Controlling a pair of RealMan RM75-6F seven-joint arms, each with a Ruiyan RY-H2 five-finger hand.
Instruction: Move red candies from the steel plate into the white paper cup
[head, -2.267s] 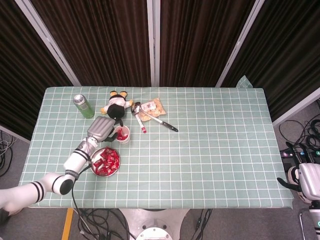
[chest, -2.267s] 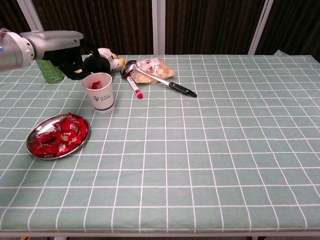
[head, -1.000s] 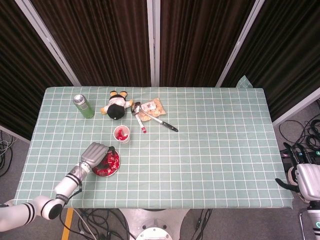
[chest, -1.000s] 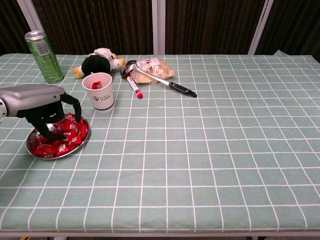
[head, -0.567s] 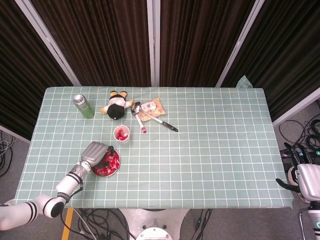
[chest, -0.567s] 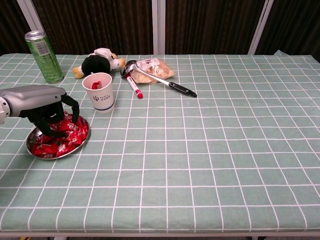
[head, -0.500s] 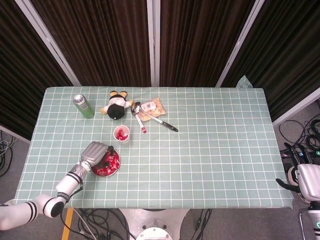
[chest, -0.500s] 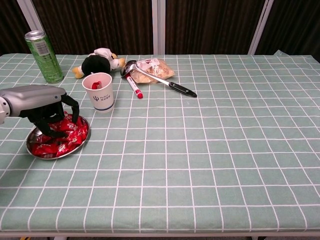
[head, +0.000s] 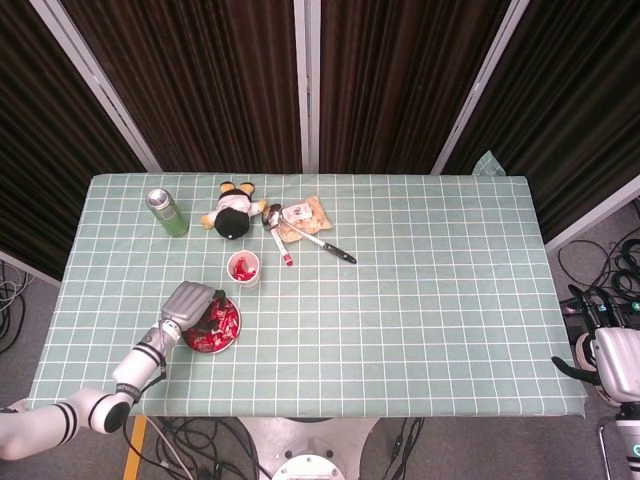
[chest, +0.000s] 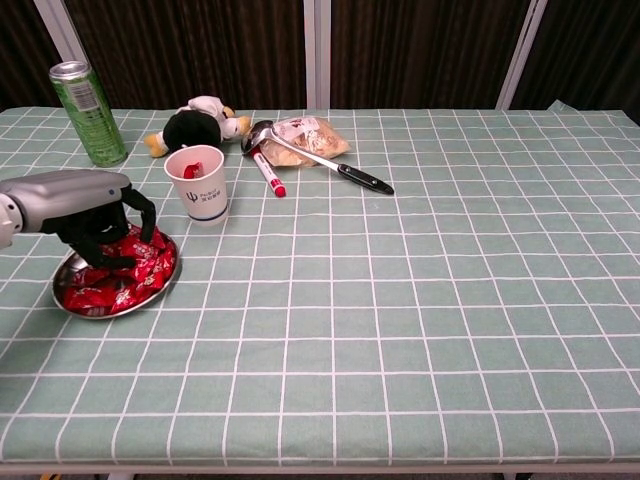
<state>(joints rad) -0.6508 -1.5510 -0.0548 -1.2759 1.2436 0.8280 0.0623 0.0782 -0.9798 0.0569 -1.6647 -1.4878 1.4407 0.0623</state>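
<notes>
The left robot hand (chest: 88, 215), silver-backed with black fingers (chest: 143, 222), is lowered palm-down over the far-left part of the steel plate (chest: 160, 282), its fingers curled down into the heap of red candies (chest: 125, 275); whether a candy is actually gripped cannot be told, since the fingertips are buried among the wrappers. The plate is seen as a shallow round dish of shiny metal, and the candies as crinkled, glossy red wrapped pieces piled loosely across it. Just beyond the hand, toward the far side of the tabletop (chest: 420, 300), the white paper cup (chest: 198, 183) is stood upright, a small dark logo printed on its wall and something red visible inside. Further from the hand, a tall green can (chest: 89, 100) is placed at the far left, and a black-and-white plush toy (chest: 196, 124) is laid behind the cup. To the right of these, a red-tipped marker (chest: 267, 172), a metal ladle with a black handle (chest: 318, 156) and a clear snack packet (chest: 308, 137) are gathered together. The tabletop is covered in pale green cloth with a white grid. The right robot hand (head: 612, 362) is seen only in the head view, held off the tabletop's right edge well away from everything; how its fingers lie cannot be made out.
</notes>
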